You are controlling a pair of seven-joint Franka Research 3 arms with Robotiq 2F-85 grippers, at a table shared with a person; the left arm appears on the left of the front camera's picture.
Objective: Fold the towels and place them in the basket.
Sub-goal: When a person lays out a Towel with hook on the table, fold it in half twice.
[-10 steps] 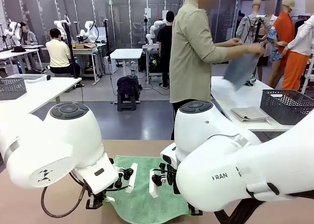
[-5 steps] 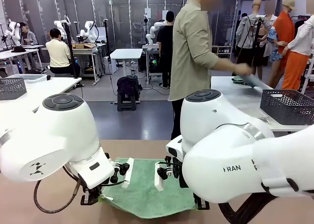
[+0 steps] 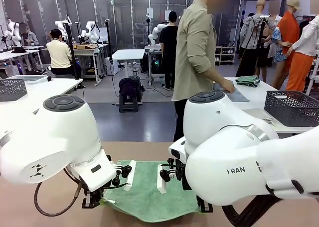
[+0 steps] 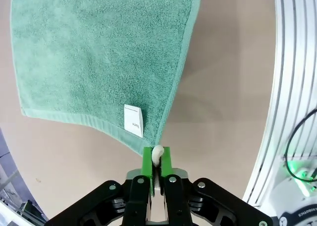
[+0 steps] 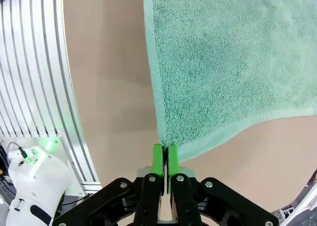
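I'm seeing my left pincer (image 4: 157, 156) clenching the towel (image 4: 99, 52) corner beside its white tag (image 4: 133, 120), right pincer (image 5: 165, 154) pinching another corner, rest lying on the worktop (image 4: 228, 87).

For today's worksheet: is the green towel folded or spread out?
Spread out: the towel lies in one layer, no fold visible.

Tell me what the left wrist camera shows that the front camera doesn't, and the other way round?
Left wrist view: the left jaws shut on the towel's corner, its white loop pinched between the green pads, and a white label by the hem. Front view: the left arm, the right arm, a person at a farther table, and a mesh basket there. Shared: the mint-green towel spread over the brown table.
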